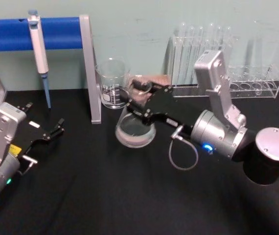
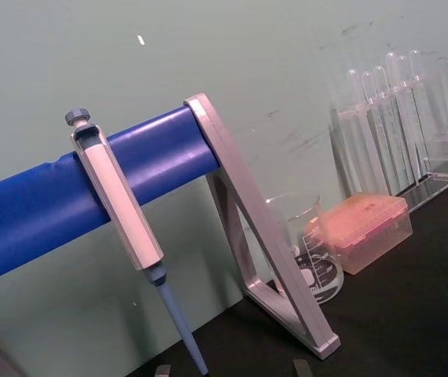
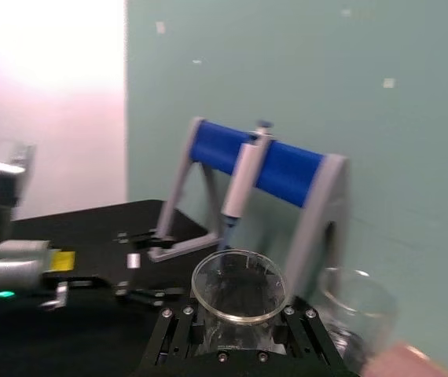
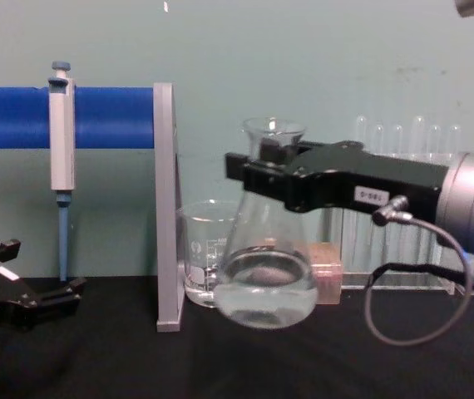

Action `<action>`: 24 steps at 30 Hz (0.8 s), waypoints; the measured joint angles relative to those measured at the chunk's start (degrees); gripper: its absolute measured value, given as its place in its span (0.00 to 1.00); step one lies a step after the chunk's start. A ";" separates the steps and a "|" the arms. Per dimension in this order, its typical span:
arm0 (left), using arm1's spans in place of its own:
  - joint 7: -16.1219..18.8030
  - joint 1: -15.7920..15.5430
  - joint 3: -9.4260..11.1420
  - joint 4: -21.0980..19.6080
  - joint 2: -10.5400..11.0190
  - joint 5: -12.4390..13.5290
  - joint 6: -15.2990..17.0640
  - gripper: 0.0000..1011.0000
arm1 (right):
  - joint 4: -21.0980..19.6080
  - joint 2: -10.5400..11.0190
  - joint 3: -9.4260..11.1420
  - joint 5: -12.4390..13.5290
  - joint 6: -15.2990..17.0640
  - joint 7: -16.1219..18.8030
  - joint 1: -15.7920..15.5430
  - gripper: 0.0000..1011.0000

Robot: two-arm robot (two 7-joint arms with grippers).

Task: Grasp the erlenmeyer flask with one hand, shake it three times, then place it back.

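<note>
Near the middle of the black surface, our right hand grips the erlenmeyer flask by its neck, just before the glass beaker. Our left hand rests far left. We judge a wide shake could strike the beaker or spill liquid.

Look at the top of the frame: you see a pale green wall. Below it, a black table covers the whole bottom part.

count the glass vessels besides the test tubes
2: the erlenmeyer flask, neck in the right gripper, and the beaker behind it; the left gripper sits idle, far left.
</note>
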 joint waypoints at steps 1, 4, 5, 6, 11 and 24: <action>0.00 0.00 0.00 0.00 0.00 0.00 0.00 0.99 | 0.00 -0.17 0.68 -0.23 0.12 -0.94 -0.22 0.44; 0.00 0.00 0.00 0.00 0.00 0.00 0.00 0.99 | -0.01 -0.44 1.77 -0.57 0.28 -2.37 -0.63 0.44; -0.01 0.00 0.00 0.00 0.00 0.00 0.00 0.99 | -0.03 -0.61 2.46 -0.86 0.38 -3.21 -0.88 0.44; 0.00 0.00 0.00 0.00 0.00 0.00 0.00 0.99 | -0.07 -0.69 2.84 -0.99 0.43 -3.59 -1.02 0.44; 0.00 0.00 0.00 -0.01 0.00 0.01 0.00 0.99 | -0.36 -1.13 4.92 -2.01 0.95 -5.88 -1.95 0.44; 0.00 0.00 0.00 0.00 0.00 0.00 0.00 0.99 | -1.86 -1.70 10.19 -4.30 2.28 -10.71 -4.62 0.44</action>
